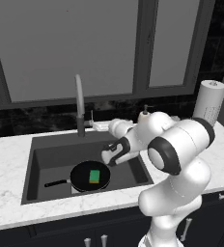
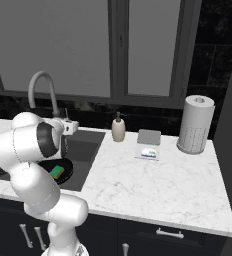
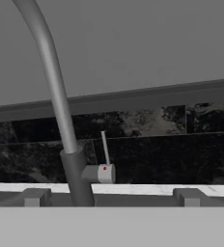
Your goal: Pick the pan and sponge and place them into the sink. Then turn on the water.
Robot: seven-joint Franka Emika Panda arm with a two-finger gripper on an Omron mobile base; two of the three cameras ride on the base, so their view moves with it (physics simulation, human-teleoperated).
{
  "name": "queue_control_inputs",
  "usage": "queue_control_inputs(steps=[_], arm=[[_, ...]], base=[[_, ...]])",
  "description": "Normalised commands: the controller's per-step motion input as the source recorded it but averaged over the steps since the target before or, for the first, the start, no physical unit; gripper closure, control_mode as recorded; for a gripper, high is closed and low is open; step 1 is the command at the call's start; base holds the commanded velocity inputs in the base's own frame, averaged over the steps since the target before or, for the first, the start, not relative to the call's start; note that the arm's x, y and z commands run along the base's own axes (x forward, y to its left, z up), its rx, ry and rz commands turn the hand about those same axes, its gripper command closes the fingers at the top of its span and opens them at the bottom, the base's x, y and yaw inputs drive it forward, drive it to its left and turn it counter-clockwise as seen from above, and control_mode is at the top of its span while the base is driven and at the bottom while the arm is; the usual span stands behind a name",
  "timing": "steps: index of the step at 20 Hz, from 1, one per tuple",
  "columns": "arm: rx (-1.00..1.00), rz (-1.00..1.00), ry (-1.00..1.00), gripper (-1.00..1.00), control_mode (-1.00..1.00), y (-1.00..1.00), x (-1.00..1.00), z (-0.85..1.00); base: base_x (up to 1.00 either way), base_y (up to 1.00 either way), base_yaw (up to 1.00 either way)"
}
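Observation:
The black pan [image 1: 81, 182] [image 2: 68, 167] lies on the bottom of the dark sink [image 1: 51, 157] [image 2: 84, 147], its handle pointing left. The green sponge [image 1: 94, 176] [image 2: 57, 171] rests flat inside the pan. Behind the basin stands the grey gooseneck faucet [image 1: 78, 99] [image 2: 41, 78] [image 3: 56, 96], and no stream runs from it. Its thin side lever [image 1: 91, 116] [image 2: 65, 114] [image 3: 105, 149] stands upright. My gripper [image 1: 99, 126] [image 2: 71, 126] [image 3: 111, 198] hovers at counter height just in front of the lever and faces it. It is open and holds nothing, with the fingertips [image 3: 34, 198] far apart.
A soap dispenser [image 1: 144, 116] [image 2: 118, 129] stands right of the sink at the wall. Farther right on the marble counter are a grey square [image 2: 149, 136], a small white item [image 2: 148, 153] and a paper towel roll [image 1: 209, 103] [image 2: 195, 125]. A window runs behind the faucet.

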Motion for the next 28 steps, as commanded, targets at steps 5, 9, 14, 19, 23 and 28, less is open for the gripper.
queue_control_inputs(steps=[5,9,14,19,23,28], arm=[[0.0,0.0,0.0,-1.0,-1.0,0.05,0.06,0.0],[0.0,0.0,0.0,-1.0,-1.0,0.0,0.08,0.0],[0.0,0.0,-0.01,-1.0,-1.0,0.01,0.22,0.0],[0.0,0.0,0.0,-1.0,-1.0,0.03,0.26,-0.01],[0.0,0.0,0.0,-1.0,-1.0,0.03,0.16,-0.08],[0.0,0.0,0.0,-1.0,-1.0,0.08,0.2,-0.12]], base=[[0.0,0.0,0.0],[0.0,0.0,0.0],[0.0,0.0,0.0],[0.0,0.0,0.0],[0.0,0.0,0.0],[0.0,0.0,0.0]])
